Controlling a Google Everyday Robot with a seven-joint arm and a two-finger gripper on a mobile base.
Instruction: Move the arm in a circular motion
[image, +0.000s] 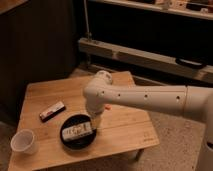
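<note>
Gripper (96, 122) — at dish (64, 135) edge (white arm (145, 97))

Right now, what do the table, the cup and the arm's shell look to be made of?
The table: wood, matte, visible plank grain. The cup: white, dull, likely paper or plastic; cannot tell which. The arm: smooth white shell with soft sheen, probably plastic. Its gripper hangs over the black bowl, at its right edge.

Your low wooden table (131, 134) — three things in plain sight.
A white cup (22, 141) stands at a front corner, a dark bar (52, 111) lies mid-table, a black dish (70, 141) holds a pale packet (79, 130) — the gripper (95, 123) hangs at the dish's rim.
</note>
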